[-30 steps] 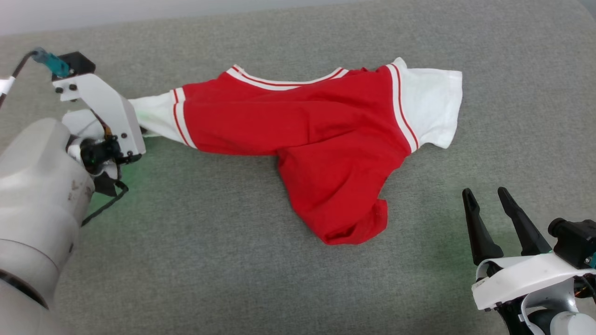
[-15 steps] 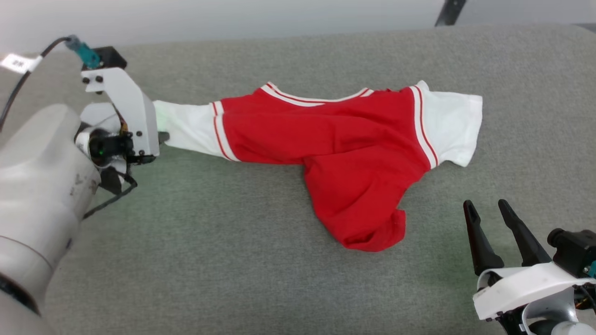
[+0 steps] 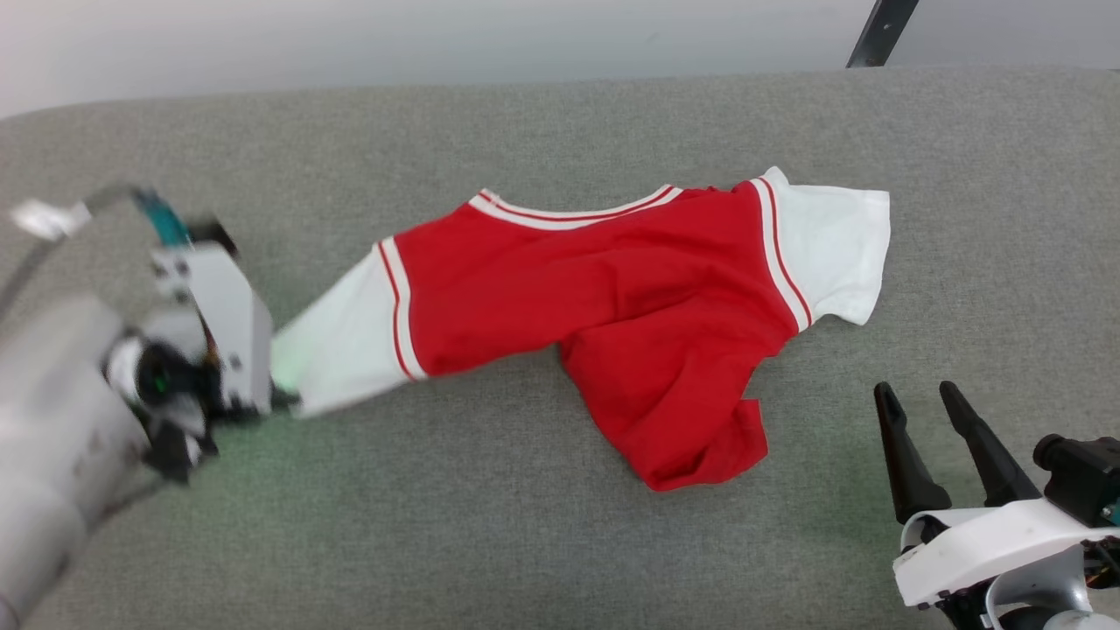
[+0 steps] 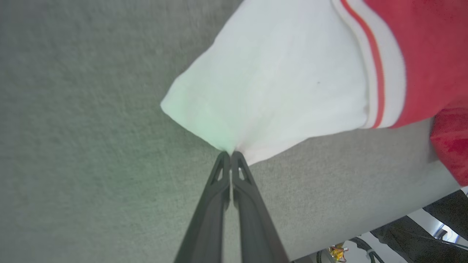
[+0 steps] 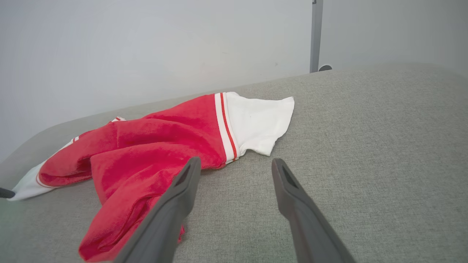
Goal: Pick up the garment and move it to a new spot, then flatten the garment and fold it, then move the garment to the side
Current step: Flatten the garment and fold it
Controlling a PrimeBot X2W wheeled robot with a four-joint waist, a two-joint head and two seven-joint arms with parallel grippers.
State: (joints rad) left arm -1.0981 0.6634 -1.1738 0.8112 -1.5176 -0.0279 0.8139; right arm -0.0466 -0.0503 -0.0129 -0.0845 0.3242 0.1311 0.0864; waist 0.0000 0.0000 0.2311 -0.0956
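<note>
The garment [image 3: 604,289], a red shirt with white short sleeves and striped trim, lies crumpled across the grey fabric surface [image 3: 560,525]; its number print is hidden. At the left, my left gripper [image 3: 282,398] is shut on the cuff edge of the white left sleeve [image 3: 337,337]. The left wrist view shows the two dark fingers [image 4: 214,193] pressed together, pinching the cuff of that sleeve [image 4: 278,80] at the gripper [image 4: 231,153]. My right gripper [image 3: 920,404] stands open at the lower right, apart from the shirt's bunched hem [image 3: 700,446]. In the right wrist view the garment [image 5: 146,146] lies beyond the open gripper [image 5: 236,164].
A pale wall [image 3: 437,35] runs behind the surface's far edge, with a dark slanted post [image 3: 879,31] at the upper right. Bare grey fabric spreads in front of the shirt and to its right. Cables [image 4: 431,233] hang past the surface's edge in the left wrist view.
My left gripper has pulled the white sleeve toward the near left, and the arm is blurred with motion. The head camera has shifted. The right gripper holds its place.
</note>
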